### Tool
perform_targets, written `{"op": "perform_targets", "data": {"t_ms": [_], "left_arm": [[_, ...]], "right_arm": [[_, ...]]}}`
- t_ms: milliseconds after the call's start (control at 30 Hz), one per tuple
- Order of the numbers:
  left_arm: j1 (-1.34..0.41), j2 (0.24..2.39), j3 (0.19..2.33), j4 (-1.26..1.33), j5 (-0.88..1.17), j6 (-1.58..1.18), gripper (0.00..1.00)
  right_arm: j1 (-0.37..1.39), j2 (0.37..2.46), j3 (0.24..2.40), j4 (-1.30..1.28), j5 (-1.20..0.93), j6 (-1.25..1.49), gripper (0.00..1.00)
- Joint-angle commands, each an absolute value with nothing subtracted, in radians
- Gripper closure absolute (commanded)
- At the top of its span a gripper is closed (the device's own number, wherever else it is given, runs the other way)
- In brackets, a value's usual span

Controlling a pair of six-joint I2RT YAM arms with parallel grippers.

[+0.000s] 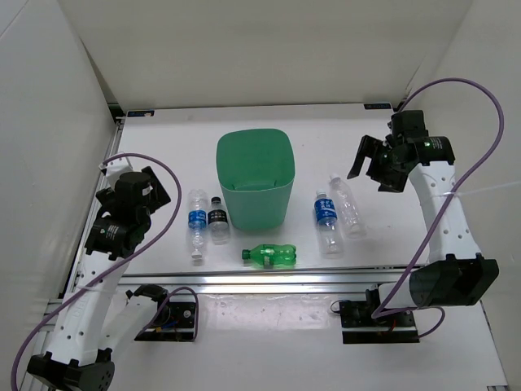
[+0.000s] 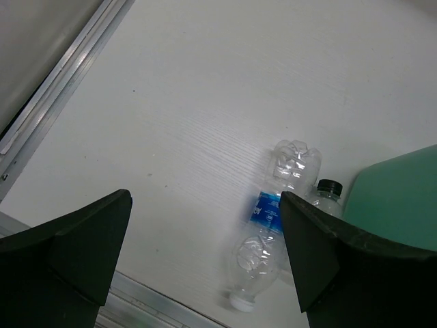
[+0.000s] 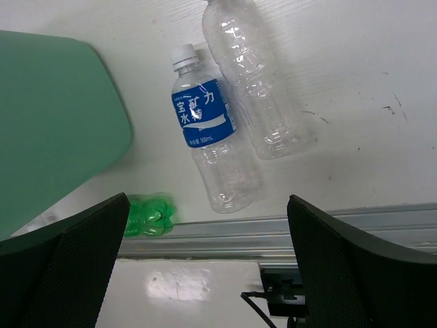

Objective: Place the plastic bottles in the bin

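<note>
Green tapered bin (image 1: 256, 204) stands upright among lying bottles (image 1: 326, 216).

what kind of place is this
Probably a robotics lab test cell, not a home. A left arm and a right arm are mounted by an aluminium rail at the near edge of the table, white panels wall it in, and plastic bottles lie staged beside a green bin.

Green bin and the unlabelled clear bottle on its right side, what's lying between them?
One blue-labelled bottle, lying flat beside the unlabelled bottle and apart from the bin. The top view shows it.
</note>
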State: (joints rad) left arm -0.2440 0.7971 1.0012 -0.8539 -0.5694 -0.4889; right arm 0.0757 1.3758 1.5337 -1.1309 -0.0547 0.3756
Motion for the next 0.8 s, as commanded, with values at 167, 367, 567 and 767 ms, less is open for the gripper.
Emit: {"op": "perform_targets", "data": {"t_ms": [167, 367, 567, 767], "left_arm": [[-0.239, 0.784, 0.985, -0.854, -0.568, -0.48, 0.0], [-0.239, 0.804, 0.974, -0.864, -0.577, -0.48, 0.0], [-0.239, 0.856, 0.974, -0.864, -0.566, -0.523, 0.0], [-0.239, 0.919, 0.974, -0.854, -0.555, -0.56, 0.0]], "right_arm": [[0.074, 1.468, 1.546, -1.088, -0.149, 0.316, 0.0], [0.074, 1.534, 1.516, -1.062, -0.138, 0.287, 0.0], [0.074, 1.637, 1.503, -1.008, -0.118, 0.276, 0.0], [0.074, 1.755, 1.537, -0.974, -0.118, 0.285, 0.0]]}}
